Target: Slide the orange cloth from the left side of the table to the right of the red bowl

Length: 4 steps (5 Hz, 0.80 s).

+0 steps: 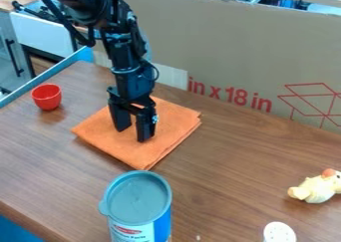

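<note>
Orange folded cloth [174, 125] right under the black claw [132, 135], its two fingers spread wide above the fabric.

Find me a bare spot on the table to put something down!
The biggest bare patch of table is between the orange cloth and the yellow toy. Another lies between the red cup and the lidded can. It's crowded where the gripper hangs over the cloth, and tight between cloth and can.
</note>
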{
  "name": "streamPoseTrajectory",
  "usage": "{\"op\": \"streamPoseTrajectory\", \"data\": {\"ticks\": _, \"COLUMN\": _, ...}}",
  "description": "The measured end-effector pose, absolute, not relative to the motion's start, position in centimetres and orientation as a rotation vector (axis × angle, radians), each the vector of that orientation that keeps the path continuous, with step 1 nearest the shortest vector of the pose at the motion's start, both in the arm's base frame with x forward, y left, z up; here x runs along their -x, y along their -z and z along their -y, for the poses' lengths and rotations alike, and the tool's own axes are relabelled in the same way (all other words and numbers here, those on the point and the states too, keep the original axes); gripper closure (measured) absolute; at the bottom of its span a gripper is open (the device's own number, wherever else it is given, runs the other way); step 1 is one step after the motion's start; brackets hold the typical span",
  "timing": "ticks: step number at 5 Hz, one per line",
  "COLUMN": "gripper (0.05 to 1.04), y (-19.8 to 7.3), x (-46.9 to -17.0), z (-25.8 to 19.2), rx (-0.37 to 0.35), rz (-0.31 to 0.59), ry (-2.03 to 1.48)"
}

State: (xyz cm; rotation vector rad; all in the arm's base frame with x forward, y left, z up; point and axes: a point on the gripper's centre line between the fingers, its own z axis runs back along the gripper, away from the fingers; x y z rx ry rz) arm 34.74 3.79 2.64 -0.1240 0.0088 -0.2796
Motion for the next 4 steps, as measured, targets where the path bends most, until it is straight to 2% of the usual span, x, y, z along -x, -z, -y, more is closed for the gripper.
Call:
{"op": "streamPoseTrajectory", "data": {"ticks": 1, "gripper": 0.083, "y": -2.9, "x": -35.0, "z": -4.1, "rx": 0.104, "rz": 0.007, "ry": 0.261}}
{"op": "streamPoseTrajectory", "data": {"ticks": 3, "gripper": 0.083, "y": -9.0, "x": -33.7, "z": -3.9, "rx": -0.022, "rz": 0.098, "ry": 0.231}}
{"op": "streamPoseTrajectory", "data": {"ticks": 4, "gripper": 0.083, "y": -11.6, "x": -32.5, "z": -4.3, "rx": -0.062, "rz": 0.086, "ry": 0.219}}
